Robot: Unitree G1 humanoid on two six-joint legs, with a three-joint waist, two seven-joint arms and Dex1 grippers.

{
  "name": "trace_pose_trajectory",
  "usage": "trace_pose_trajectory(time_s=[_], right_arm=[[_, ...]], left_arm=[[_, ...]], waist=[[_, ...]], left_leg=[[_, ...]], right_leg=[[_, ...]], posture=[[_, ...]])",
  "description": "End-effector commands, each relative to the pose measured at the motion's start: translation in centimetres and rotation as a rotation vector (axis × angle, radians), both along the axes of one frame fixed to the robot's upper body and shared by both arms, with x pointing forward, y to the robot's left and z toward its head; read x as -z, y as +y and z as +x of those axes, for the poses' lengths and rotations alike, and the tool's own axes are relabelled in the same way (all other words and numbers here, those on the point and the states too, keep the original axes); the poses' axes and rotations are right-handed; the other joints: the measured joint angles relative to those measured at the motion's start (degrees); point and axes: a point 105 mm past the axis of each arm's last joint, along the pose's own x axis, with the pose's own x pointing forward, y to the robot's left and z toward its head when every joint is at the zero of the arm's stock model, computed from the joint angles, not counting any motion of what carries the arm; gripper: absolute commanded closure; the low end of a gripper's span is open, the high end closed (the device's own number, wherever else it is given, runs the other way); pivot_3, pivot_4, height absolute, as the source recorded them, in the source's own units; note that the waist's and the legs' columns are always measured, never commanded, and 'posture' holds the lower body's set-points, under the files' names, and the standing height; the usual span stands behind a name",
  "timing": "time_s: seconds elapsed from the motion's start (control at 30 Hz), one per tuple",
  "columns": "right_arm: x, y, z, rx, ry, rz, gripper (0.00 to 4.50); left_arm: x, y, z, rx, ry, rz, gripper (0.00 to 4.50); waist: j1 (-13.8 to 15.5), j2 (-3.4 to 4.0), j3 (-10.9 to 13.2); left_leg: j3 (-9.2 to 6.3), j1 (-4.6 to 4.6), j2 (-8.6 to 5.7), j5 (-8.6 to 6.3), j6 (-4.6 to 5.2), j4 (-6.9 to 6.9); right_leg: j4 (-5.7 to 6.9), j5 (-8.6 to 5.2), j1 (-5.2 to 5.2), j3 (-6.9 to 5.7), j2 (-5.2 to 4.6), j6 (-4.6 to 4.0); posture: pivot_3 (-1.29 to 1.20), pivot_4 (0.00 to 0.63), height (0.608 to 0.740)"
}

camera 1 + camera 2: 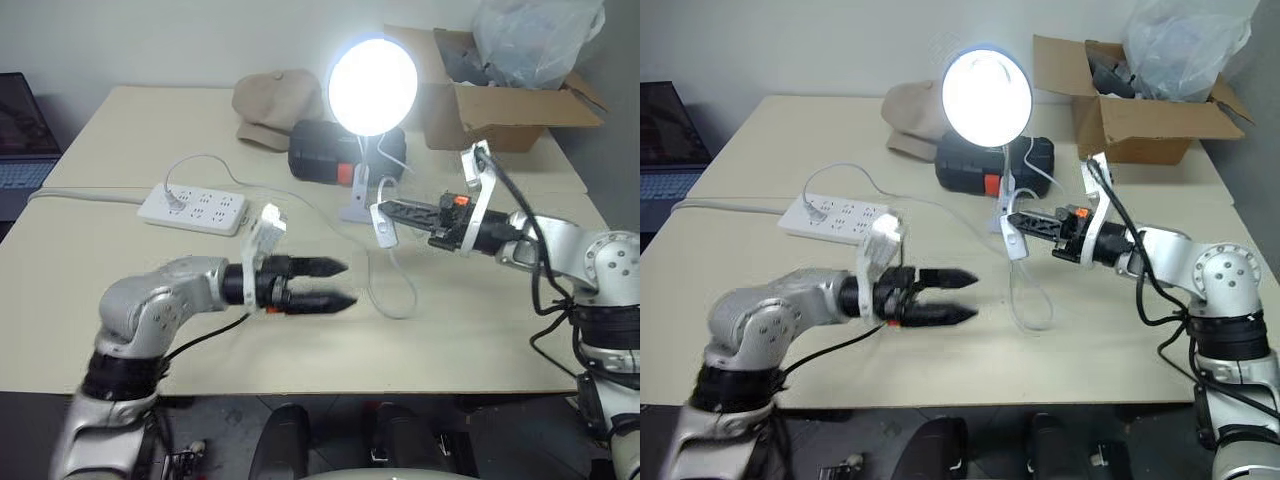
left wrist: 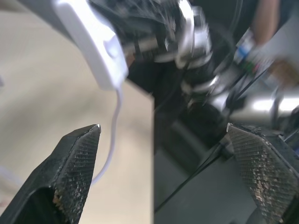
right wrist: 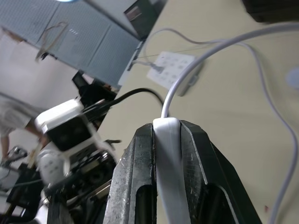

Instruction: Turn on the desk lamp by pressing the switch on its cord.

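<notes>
The desk lamp point(image 1: 372, 85) stands clipped upright at mid table, its round head glowing bright white. Its thin white cord point(image 1: 395, 290) loops over the tabletop in front of it. My right gripper point(image 1: 388, 209) is shut on the switch point(image 1: 382, 228), holding it well above the table near the lamp's base. In the right wrist view the white switch point(image 3: 168, 177) sits clamped between the two fingers point(image 3: 135, 186). My left gripper point(image 1: 348, 283) hovers high over the table to the left of the switch, open and empty, pointing toward it. The left wrist view has the switch point(image 2: 100, 46) beyond my spread fingertips point(image 2: 77, 158).
A white power strip point(image 1: 193, 208) lies at the left, with a tan cap point(image 1: 275, 105) and a black case point(image 1: 325, 152) behind the lamp. An open cardboard box point(image 1: 500, 100) with a plastic bag sits at the back right. A laptop point(image 1: 25, 140) is at far left.
</notes>
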Motion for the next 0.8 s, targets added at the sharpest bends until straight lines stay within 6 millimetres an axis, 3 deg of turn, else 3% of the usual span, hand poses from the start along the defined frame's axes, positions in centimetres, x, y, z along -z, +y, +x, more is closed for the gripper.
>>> trace_pose_trajectory(time_s=[0.03, 0.3, 0.63, 0.7, 0.8], right_arm=[[1.2, 0.0, 0.7, 0.081, 0.034, -0.039, 4.12], [4.8, -0.3, 2.1, 0.187, 0.120, -0.135, 4.12], [6.4, -1.0, 2.6, 0.211, 0.098, -0.249, 4.12], [6.6, -1.4, 2.8, 0.235, 0.096, -0.260, 3.41], [6.6, -1.5, 3.0, 0.244, 0.091, -0.263, 2.72]], left_arm=[[0.3, 0.6, -0.9, 0.047, -0.168, 0.114, 0.00], [0.7, 1.8, -0.8, 0.005, -0.216, 0.149, 0.00], [0.6, 1.2, 0.0, -0.043, -0.306, 0.125, 0.00], [0.6, 1.1, 0.0, -0.036, -0.318, 0.130, 0.00], [0.6, 1.2, 0.3, -0.047, -0.337, 0.130, 0.00]], waist=[[0.1, 0.02, 0.0], [0.4, 0.02, 0.0], [0.3, 0.02, 0.0], [0.3, 0.02, 0.0], [0.3, 0.02, 0.0]], left_leg=[[0.00, -0.01, 0.00, 0.00, 0.00, 0.01], [0.00, -0.04, -0.02, -0.01, 0.01, 0.03], [-0.01, -0.04, 0.00, -0.01, 0.01, 0.01], [-0.02, -0.04, 0.00, -0.01, 0.01, 0.01], [-0.01, -0.04, 0.00, -0.01, 0.01, 0.02]], right_leg=[[0.02, 0.00, -0.02, -0.01, 0.00, 0.00], [-0.04, -0.10, -0.01, -0.02, -0.04, 0.18], [-0.03, -0.10, -0.01, -0.03, -0.03, 0.18], [-0.02, -0.10, -0.01, -0.03, -0.02, 0.17], [-0.02, -0.10, -0.01, -0.03, -0.02, 0.18]], posture=[[0.00, 0.150, 0.740], [0.00, 0.150, 0.740], [0.00, 0.150, 0.740], [0.00, 0.150, 0.740], [0.00, 0.150, 0.740]])
